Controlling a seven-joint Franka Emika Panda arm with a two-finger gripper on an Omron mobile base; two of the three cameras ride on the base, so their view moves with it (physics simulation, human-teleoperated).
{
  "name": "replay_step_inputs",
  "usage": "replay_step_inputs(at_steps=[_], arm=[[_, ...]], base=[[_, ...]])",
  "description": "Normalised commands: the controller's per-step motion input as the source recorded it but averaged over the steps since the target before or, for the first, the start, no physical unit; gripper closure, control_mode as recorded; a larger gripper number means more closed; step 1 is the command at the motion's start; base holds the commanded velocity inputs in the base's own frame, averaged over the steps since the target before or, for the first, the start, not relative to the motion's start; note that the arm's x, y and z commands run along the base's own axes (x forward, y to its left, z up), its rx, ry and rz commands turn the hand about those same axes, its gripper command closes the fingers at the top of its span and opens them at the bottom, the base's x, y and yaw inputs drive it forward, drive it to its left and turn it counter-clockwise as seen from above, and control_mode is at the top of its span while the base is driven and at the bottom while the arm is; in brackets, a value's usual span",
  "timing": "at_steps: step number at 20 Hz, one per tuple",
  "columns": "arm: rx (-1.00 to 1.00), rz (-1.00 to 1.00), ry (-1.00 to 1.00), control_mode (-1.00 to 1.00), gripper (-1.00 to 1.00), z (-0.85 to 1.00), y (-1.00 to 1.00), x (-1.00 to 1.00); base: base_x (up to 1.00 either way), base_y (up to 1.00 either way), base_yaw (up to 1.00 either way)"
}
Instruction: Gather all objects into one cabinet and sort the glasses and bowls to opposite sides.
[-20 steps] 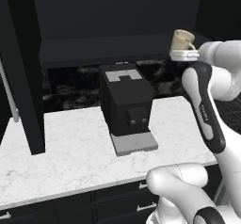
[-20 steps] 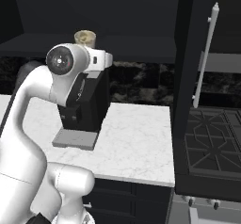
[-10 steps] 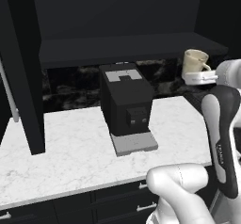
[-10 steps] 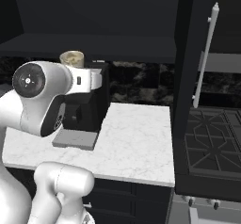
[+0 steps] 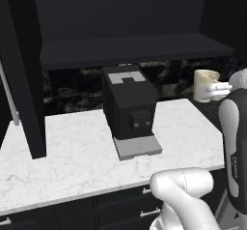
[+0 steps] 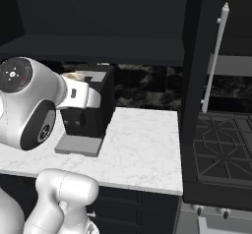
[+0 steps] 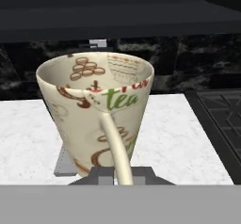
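My gripper (image 7: 121, 173) is shut on the handle of a cream mug (image 7: 96, 110) printed with brown and green tea motifs. I hold the mug (image 5: 205, 84) upright in the air at the right end of the counter, below the level of the cabinet shelf (image 5: 130, 48). From the right base side its rim (image 6: 74, 75) just peeks over my forearm, in front of the coffee machine. The near-black cabinet stands open, its door (image 6: 196, 80) with the slim white handle (image 6: 216, 56) swung out to the right. The bowl and the other cups are out of view.
A black coffee machine (image 5: 129, 106) stands mid-counter on the white marble top (image 5: 72, 151). Another open dark door (image 5: 21, 79) hangs at the left. A black stove (image 6: 221, 149) adjoins the counter on the right.
The arm has brought the mug down from above shelf height to well below it, and rightward in the left base view. The grip on the handle has stayed shut.
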Motion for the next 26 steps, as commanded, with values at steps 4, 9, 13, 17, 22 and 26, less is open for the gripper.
replay_step_inputs(at_steps=[4,9,13,17,22,26], arm=[[0.04,0.00,0.14,1.00,1.00,-0.04,0.00,-0.12],[0.00,0.00,0.00,1.00,1.00,0.00,0.00,0.00],[0.00,0.00,0.00,1.00,1.00,0.00,0.00,0.00],[0.00,0.00,0.00,1.00,1.00,0.00,0.00,0.00],[0.00,0.00,0.00,1.00,1.00,0.00,0.00,0.00],[0.00,0.00,0.00,1.00,1.00,0.00,0.00,0.00]], base=[[-0.06,0.00,0.00],[-0.52,0.00,0.00],[-0.89,0.01,0.00],[-0.91,0.19,0.00],[-0.80,0.42,0.00],[-0.62,0.58,0.00]])
